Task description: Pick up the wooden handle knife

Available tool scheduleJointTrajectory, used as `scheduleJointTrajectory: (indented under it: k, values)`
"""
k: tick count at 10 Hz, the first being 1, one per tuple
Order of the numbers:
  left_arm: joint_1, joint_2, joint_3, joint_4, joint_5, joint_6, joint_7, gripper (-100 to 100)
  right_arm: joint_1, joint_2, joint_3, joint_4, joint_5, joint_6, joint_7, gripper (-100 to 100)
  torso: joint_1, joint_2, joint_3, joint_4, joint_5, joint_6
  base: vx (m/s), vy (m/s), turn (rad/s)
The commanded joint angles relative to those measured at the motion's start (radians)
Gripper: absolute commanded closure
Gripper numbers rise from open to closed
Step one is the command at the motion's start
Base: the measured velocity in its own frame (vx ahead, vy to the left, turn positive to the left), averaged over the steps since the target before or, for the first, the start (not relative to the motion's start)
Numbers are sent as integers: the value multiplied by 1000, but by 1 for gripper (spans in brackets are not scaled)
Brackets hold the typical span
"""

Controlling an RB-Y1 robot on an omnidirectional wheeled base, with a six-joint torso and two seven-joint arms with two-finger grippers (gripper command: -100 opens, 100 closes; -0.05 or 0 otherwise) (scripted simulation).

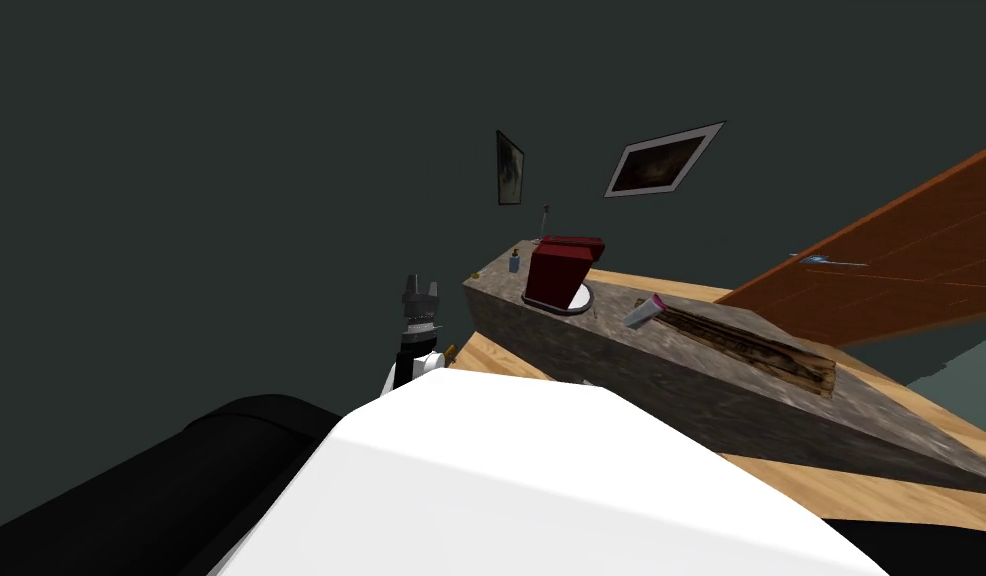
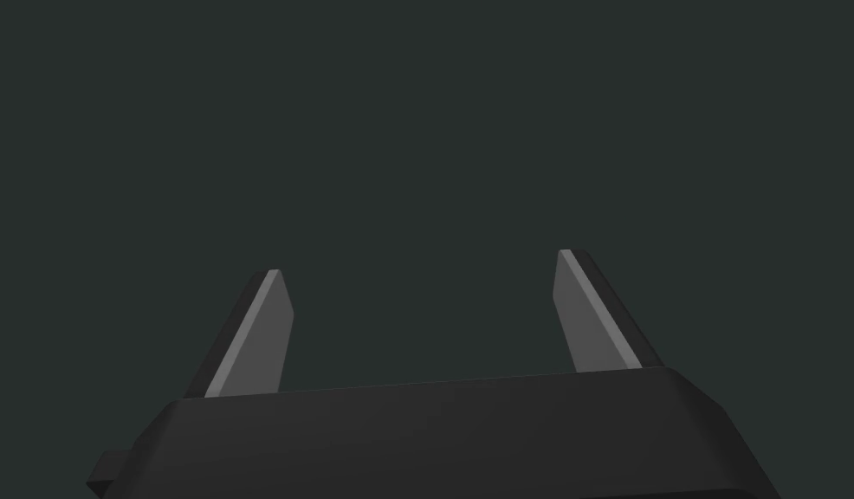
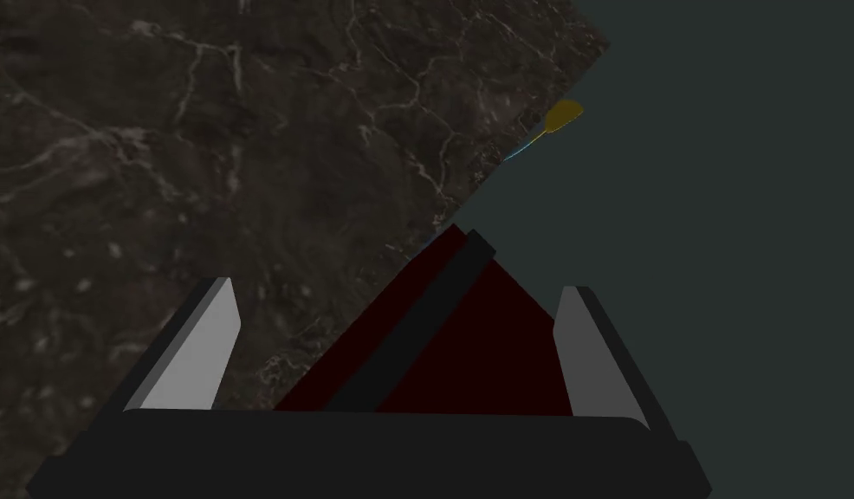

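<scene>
Marbled grey counter [image 1: 681,380] carries a dark red box [image 1: 561,270], pink-capped tube [image 1: 643,313] and small blue bottle [image 1: 515,263].

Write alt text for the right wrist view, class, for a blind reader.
The right gripper, fingers open, faces a dark marbled countertop, with a dark red, black-banded object showing between its fingers. A small yellow object lies at the countertop's edge.
</scene>
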Motion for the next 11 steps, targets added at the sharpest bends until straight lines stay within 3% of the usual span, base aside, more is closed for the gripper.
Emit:
scheduleJointTrajectory:
  k: [1,2,3,4,5,6,7,9,10,11]
  values:
    - [0,0,0,0,0,0,0,0,8,-50,28,50,28,-9,4,-100,0,0,0,0,0,0,-23,63,132]
    - [0,0,0,0,0,0,0,0,8,-73,28,56,28,-9,4,-100,0,0,0,0,0,0,-18,52,65]
    - [0,0,0,0,0,0,0,0,12,-107,52,100,52,-16,7,-100,-1,0,0,0,0,0,-19,67,143]
    - [0,0,0,0,0,0,0,0,12,-128,52,105,52,-16,7,-100,0,0,0,0,0,-1,-9,54,90]
    - [0,0,0,0,0,0,0,0,16,-157,76,152,77,-21,9,-100,-1,-1,0,0,0,0,-5,59,159]
    - [0,0,0,0,0,0,0,0,16,-182,76,152,77,-21,9,-100,0,-1,0,0,0,-1,-5,49,66]
    - [0,0,0,0,0,0,0,0,19,-210,99,192,102,-26,11,-100,-1,-1,0,0,0,0,6,61,135]
    - [0,0,0,0,0,0,0,0,19,-234,99,198,102,-26,11,-100,-1,-1,-1,0,0,0,-3,30,32]
    - [0,0,0,0,0,0,0,0,21,-277,121,243,128,-30,13,-100,-3,-1,-1,0,-1,0,-1,33,140]
    - [0,0,0,0,0,0,0,0,21,-284,121,243,128,-30,13,-100,-2,-1,-1,0,-1,-1,2,35,90]
